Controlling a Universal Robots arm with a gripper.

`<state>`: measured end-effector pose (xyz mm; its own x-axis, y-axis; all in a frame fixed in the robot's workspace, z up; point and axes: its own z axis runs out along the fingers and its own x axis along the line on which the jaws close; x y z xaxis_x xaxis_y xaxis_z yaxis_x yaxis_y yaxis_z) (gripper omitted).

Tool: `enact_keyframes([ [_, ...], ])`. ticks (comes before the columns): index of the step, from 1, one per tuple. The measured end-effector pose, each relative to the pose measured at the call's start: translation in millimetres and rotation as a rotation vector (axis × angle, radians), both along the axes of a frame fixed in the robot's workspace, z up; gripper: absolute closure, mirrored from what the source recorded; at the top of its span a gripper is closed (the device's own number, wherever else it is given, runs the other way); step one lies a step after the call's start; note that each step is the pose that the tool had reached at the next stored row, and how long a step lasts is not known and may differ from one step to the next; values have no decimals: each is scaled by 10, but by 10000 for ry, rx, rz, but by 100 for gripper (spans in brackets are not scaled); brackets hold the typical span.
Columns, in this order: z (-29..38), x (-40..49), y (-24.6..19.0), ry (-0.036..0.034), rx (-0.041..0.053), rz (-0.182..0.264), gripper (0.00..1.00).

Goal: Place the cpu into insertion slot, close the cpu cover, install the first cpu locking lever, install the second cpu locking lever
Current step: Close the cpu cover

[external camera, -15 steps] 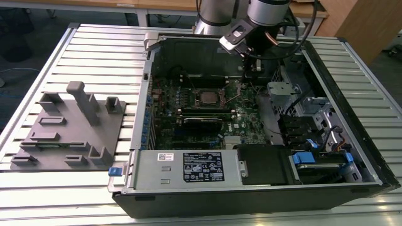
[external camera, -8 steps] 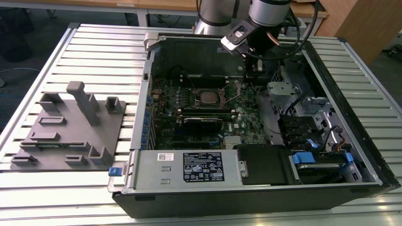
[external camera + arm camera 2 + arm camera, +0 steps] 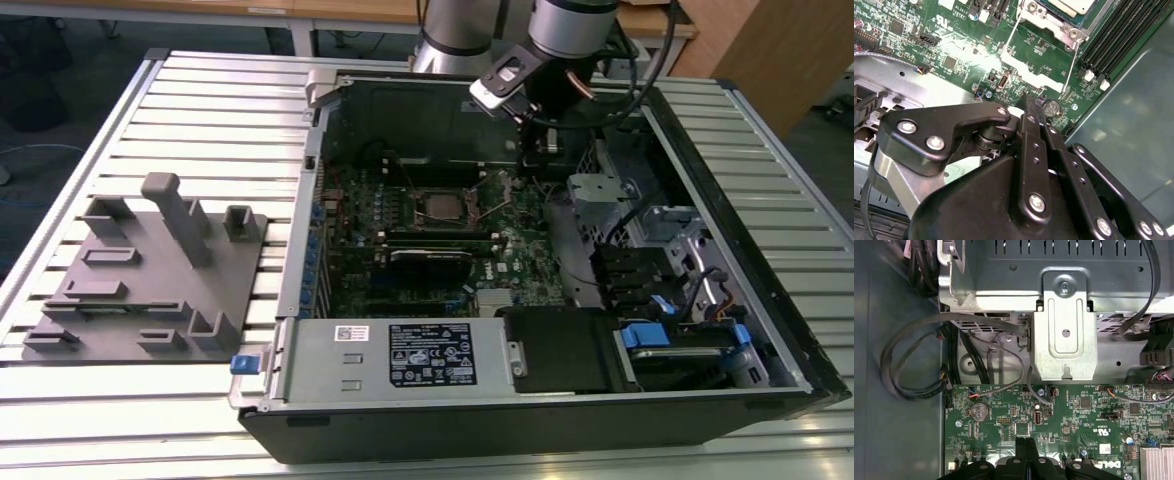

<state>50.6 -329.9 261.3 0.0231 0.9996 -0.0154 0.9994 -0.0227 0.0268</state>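
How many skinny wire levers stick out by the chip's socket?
2. In the second wrist view, both lead away from the insertion slot: the first lever from one corner, the second lever from the next corner, ending near the coin battery. Parts may be hidden.

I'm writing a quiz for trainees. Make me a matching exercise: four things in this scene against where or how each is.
1. cpu
2. gripper
3. grey fixture block
4. coin battery

A. on the slatted table, outside the case
B. shut, over the motherboard
C. in the insertion slot
D. round and silver

Pairs: 1-C, 2-B, 3-A, 4-D.
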Motion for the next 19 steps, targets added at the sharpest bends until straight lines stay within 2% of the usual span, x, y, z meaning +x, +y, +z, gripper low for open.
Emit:
enact_keyframes([
  [4, -31, 8, 1, 0, 0, -2, 90],
  [13, -156, 10, 1, 0, 0, -2, 90],
  [19, -184, 2, 1, 1, -2, -1, 90],
])
